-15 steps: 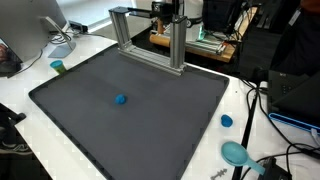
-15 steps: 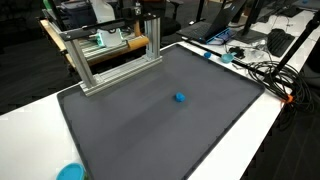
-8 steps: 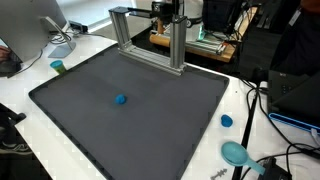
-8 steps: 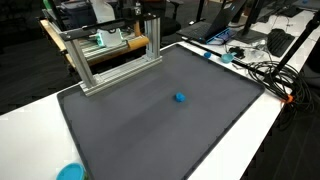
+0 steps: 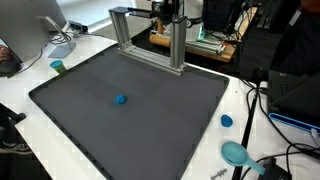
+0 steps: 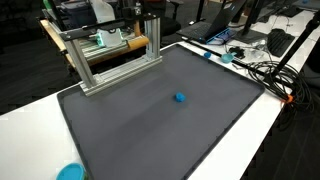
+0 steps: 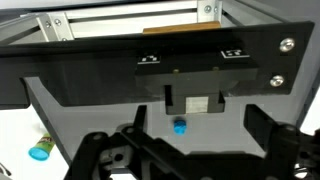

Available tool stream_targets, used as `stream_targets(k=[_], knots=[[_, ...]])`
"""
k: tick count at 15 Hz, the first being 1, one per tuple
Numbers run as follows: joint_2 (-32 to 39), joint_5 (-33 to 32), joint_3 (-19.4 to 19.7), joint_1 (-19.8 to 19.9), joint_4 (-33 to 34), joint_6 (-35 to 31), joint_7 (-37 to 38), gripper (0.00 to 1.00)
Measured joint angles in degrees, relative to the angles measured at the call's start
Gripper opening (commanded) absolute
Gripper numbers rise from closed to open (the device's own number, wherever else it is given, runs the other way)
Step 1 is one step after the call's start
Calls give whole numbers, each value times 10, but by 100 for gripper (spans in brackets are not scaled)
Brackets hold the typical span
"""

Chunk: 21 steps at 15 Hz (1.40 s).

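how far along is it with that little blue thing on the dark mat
Done: nothing that shows. The blue piece lies loose near the middle of the mat in both exterior views. In hand: the claw hangs open and empty, with the piece seen ahead of it past the metal frame in the wrist view. Left: by the look of it, the whole approach and grasp.

Soft, even room light fills both exterior views. The dark mat reads uniformly matte, and the blue ball throws only a faint shadow. The white worktop glows bright along its edges (nearly washed out). In the wrist view the gripper is a blurred, dark silhouette.
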<state>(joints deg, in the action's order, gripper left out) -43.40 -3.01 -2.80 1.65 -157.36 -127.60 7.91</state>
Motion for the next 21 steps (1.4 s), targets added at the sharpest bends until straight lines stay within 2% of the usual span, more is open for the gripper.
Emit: stream_targets(k=[5, 9, 14, 17, 19, 20, 21], knots=[[7, -1, -15, 7, 0, 0, 15, 98], [13, -1, -11, 10, 0, 1, 8, 91], [19, -1, -4, 9, 0, 3, -23, 89], [20, -1, -4, 7, 0, 4, -32, 90], [19, -1, -4, 6, 0, 4, -32, 98], [19, -1, -4, 6, 0, 4, -31, 92], [19, -1, -4, 6, 0, 4, -31, 97]])
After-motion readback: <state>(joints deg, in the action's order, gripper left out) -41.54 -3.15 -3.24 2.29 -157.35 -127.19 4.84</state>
